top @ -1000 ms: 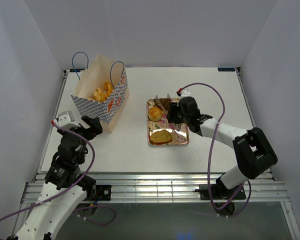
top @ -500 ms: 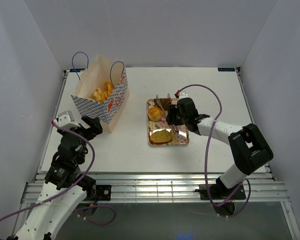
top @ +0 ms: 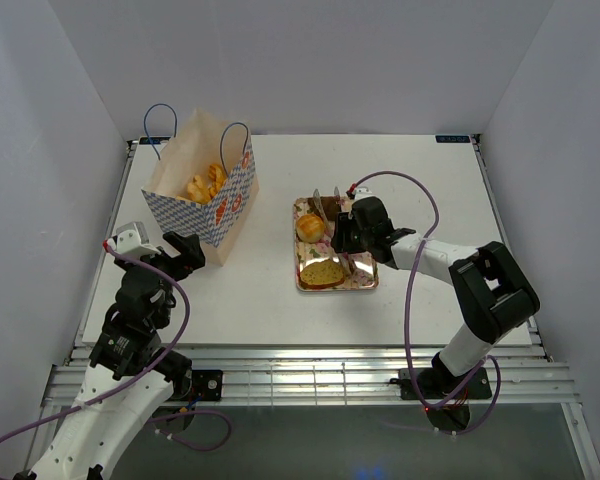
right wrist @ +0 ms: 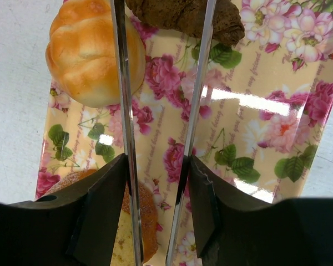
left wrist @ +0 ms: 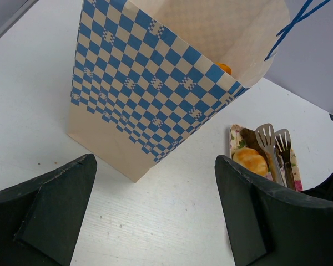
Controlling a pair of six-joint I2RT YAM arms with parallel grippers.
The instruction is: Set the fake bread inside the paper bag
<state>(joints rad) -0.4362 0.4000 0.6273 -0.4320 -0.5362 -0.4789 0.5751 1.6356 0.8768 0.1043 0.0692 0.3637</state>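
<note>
1. The left gripper [top: 183,252], jaws wide apart and empty, sits at 7 o'clock of the bag.
2. One floral tray [right wrist: 238,138] holds three fake breads: a slice [top: 322,272] at 6 o'clock, a round bun [right wrist: 86,52] at 10 and a dark croissant [right wrist: 183,14] at 12.
3. The right gripper [right wrist: 155,188] clamps one pair of metal tongs [right wrist: 124,111], whose arms cross the bun and croissant.
4. One paper bag [top: 215,205] stands upright at the tray's 10 o'clock, with golden loaves [top: 205,183] inside; their count is unclear.
</note>
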